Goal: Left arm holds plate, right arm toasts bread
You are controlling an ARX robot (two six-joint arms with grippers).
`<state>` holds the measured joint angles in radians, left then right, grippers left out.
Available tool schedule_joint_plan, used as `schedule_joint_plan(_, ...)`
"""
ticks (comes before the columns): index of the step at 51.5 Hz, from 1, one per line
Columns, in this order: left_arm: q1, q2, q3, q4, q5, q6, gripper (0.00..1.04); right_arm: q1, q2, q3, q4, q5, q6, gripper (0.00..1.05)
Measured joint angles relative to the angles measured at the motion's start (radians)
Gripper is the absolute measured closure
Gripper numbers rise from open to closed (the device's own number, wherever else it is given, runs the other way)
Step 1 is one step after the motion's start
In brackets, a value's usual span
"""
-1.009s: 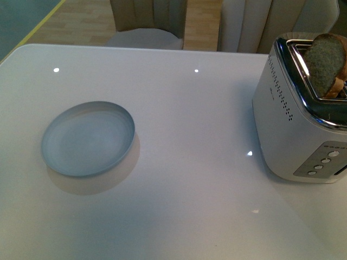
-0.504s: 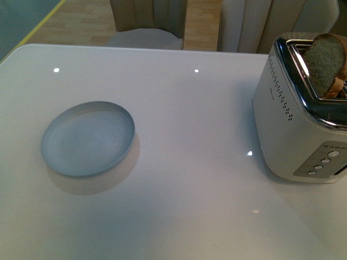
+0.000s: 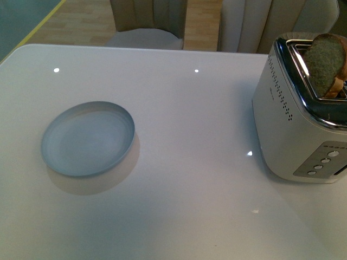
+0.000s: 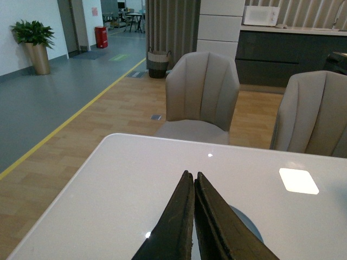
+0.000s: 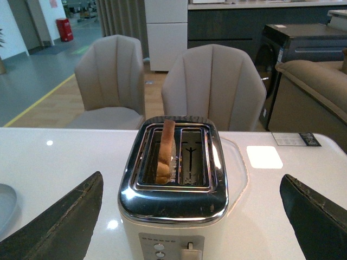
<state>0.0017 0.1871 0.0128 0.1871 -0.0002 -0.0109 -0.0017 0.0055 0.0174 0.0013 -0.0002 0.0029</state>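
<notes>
The pale blue-grey plate [image 3: 88, 138] lies empty on the white table [image 3: 190, 108] at the left; neither arm shows in the front view. The bread [image 3: 326, 62] stands raised in one slot of the white and chrome toaster [image 3: 295, 124] at the right. In the left wrist view my left gripper [image 4: 191, 176] is shut and empty, above the table, with the plate [image 4: 246, 223] partly hidden behind its fingers. In the right wrist view my right gripper [image 5: 192, 216] is open wide, its fingers on either side of the toaster [image 5: 173, 200], in front of its lever; the bread [image 5: 165, 150] stands in the slot.
Two beige chairs [image 4: 201, 95] stand behind the table's far edge. The toaster's second slot [image 5: 191, 156] is empty. Its buttons and lever [image 5: 189, 248] face my right gripper.
</notes>
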Motion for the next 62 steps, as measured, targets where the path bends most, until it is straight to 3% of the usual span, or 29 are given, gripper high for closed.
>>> schedule_joint_plan(8, 0.0, -0.156, 0.0, -0.176, 0.0, 0.0, 1.02, 0.0, 0.0, 0.0, 0.0, 0.0, 0.0, 0.09)
schedule_joint_plan(28, 0.0, -0.181, 0.0, -0.186, 0.0, 0.0, 1.02, 0.0, 0.0, 0.0, 0.0, 0.0, 0.0, 0.09)
schedule_joint_plan(57, 0.0, -0.181, 0.0, -0.186, 0.0, 0.0, 0.08, 0.0, 0.0, 0.0, 0.0, 0.0, 0.0, 0.09)
schedule_joint_plan(62, 0.0, -0.181, 0.0, -0.186, 0.0, 0.002, 0.08, 0.0, 0.0, 0.0, 0.0, 0.0, 0.0, 0.09)
